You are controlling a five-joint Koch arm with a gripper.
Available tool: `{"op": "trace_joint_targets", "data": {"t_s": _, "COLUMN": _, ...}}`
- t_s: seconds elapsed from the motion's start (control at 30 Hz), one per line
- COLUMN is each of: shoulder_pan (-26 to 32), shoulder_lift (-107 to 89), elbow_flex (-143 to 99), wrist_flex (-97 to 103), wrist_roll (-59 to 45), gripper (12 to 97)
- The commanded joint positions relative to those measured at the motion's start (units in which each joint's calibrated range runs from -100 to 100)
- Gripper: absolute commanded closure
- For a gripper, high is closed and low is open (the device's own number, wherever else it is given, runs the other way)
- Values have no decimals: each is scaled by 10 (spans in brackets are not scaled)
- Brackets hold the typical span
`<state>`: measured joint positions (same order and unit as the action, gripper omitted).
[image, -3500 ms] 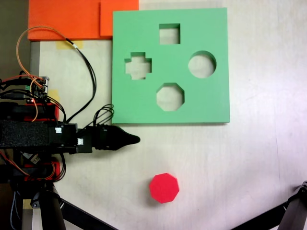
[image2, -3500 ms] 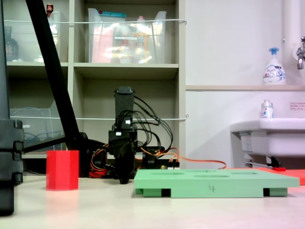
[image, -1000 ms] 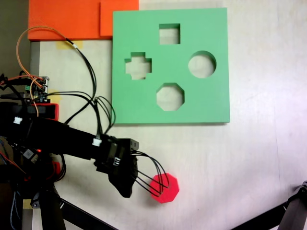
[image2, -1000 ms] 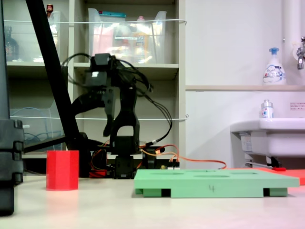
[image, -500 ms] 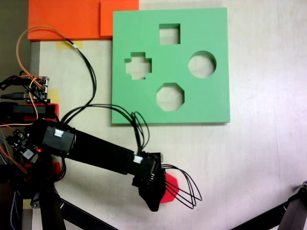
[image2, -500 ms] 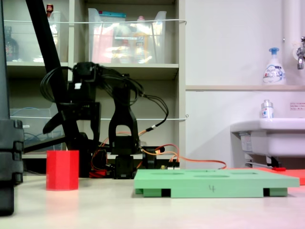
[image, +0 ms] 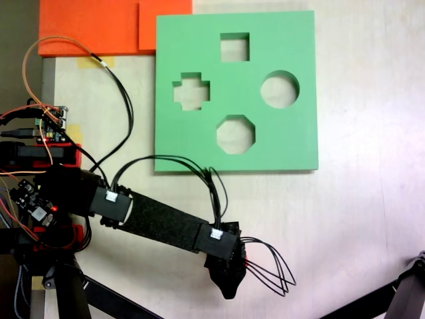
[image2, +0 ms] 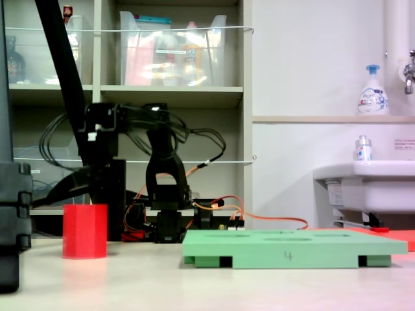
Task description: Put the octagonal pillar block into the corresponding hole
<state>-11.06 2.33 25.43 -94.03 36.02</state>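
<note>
Claw [image: 229, 287] hangs over the octagonal pillar block [image2: 85, 231] near the surface's [image: 358, 219] near edge, hiding it from above; its jaws are apart. Bare surface separates it from the green board [image: 292, 143], whose eight-sided hole [image: 235, 134] lies uncovered toward the near edge.

Orange foam sheets [image: 99, 26] are lying at the worktop's [image: 358, 219] far left corner; a soap bottle [image2: 373, 91] is standing above a sink [image2: 369, 184].
</note>
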Motion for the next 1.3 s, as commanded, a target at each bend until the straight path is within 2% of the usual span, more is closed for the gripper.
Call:
{"op": "trace_joint_targets", "data": {"t_s": 0.0, "shoulder_pan": -2, "shoulder_lift": 0, "elbow_flex": 26, "wrist_flex": -21, "wrist_roll": -4, "gripper": 277}}
{"op": "trace_joint_targets", "data": {"t_s": 0.17, "shoulder_pan": -4, "shoulder_lift": 12, "elbow_flex": 19, "wrist_flex": -23, "wrist_roll": -5, "gripper": 297}}
{"op": "trace_joint_targets", "data": {"t_s": 0.27, "shoulder_pan": -8, "shoulder_lift": 12, "elbow_flex": 8, "wrist_flex": -23, "wrist_roll": -6, "gripper": 413}}
{"op": "trace_joint_targets", "data": {"t_s": 0.33, "shoulder_pan": -9, "shoulder_lift": 16, "elbow_flex": 5, "wrist_flex": -23, "wrist_roll": -6, "gripper": 416}}
{"op": "trace_joint_targets", "data": {"t_s": 0.37, "shoulder_pan": -9, "shoulder_lift": 16, "elbow_flex": 1, "wrist_flex": -23, "wrist_roll": -6, "gripper": 444}}
{"op": "trace_joint_targets", "data": {"t_s": 0.47, "shoulder_pan": -13, "shoulder_lift": 12, "elbow_flex": -18, "wrist_flex": -23, "wrist_roll": -6, "gripper": 589}}
{"op": "trace_joint_targets", "data": {"t_s": 0.53, "shoulder_pan": -15, "shoulder_lift": 2, "elbow_flex": -31, "wrist_flex": -22, "wrist_roll": -6, "gripper": 636}}
{"op": "trace_joint_targets", "data": {"t_s": 0.77, "shoulder_pan": -15, "shoulder_lift": -54, "elbow_flex": -79, "wrist_flex": -23, "wrist_roll": -6, "gripper": 682}}
{"op": "trace_joint_targets", "data": {"t_s": 1.27, "shoulder_pan": 16, "shoulder_lift": -343, "elbow_flex": -137, "wrist_flex": -60, "wrist_roll": 78, "gripper": 681}}
